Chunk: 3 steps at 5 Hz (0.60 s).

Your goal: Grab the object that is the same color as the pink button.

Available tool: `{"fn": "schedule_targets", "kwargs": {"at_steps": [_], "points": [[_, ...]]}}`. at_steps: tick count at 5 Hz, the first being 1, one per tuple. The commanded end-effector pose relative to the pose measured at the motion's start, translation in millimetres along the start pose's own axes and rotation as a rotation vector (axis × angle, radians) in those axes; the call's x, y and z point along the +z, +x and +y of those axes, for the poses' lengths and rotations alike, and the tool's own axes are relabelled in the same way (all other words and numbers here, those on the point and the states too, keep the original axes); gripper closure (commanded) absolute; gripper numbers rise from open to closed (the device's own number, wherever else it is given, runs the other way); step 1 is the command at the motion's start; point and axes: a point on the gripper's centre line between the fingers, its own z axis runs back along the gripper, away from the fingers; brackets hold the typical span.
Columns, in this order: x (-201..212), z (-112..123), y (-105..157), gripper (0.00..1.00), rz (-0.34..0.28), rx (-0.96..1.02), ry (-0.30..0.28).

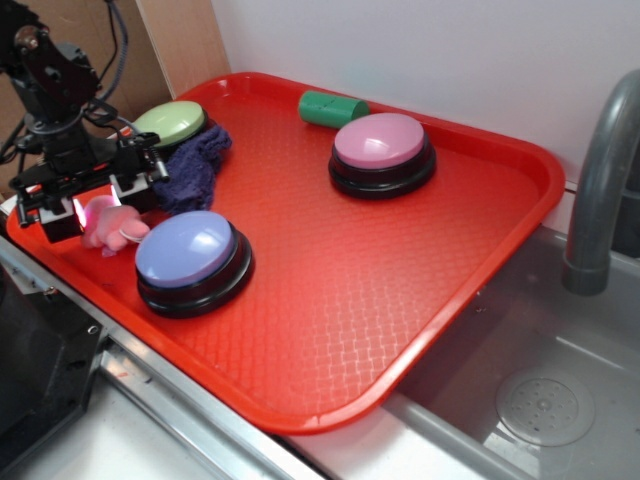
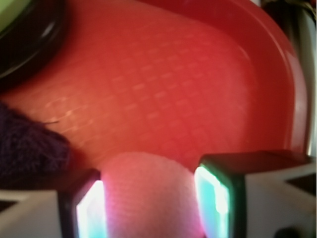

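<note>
While the arm leans over the near left corner of the red tray (image 1: 450,250), the end effector (image 1: 92,205) sits low there with its two pads on either side of the pink plush toy (image 1: 112,228). From the wrist camera the toy (image 2: 148,198) fills the gap between the glowing pads (image 2: 213,196), touching both, so the end effector looks clamped on it. Seen from the side, the toy rests on the tray floor just beside the lavender-blue button (image 1: 192,260), on that button's left, with its lumpy body stretching roughly across from the end effector toward the button; its rounded end points at the button. Which end is the head I cannot tell. A purple knitted cloth (image 1: 192,168) lies just to the right of the end effector, touching the green button (image 1: 170,122) at the tray's far left. The pink button (image 1: 382,150) stands well apart near the far side, with a green cylinder (image 1: 330,107) lying on its side just beyond it. A grey faucet (image 1: 600,180) rises over the sink to the right.
</note>
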Motion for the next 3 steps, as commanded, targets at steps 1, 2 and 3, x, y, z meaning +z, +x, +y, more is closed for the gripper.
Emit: {"fn": "schedule_targets", "kwargs": {"at_steps": [1,2,3], "points": [[75,-23,20,1.00,0.030,-0.382,-0.132],[108,-43,26,1.00,0.129,-0.584,-0.216],[143,-80,21,1.00,0.139,-0.795,-0.282]]}}
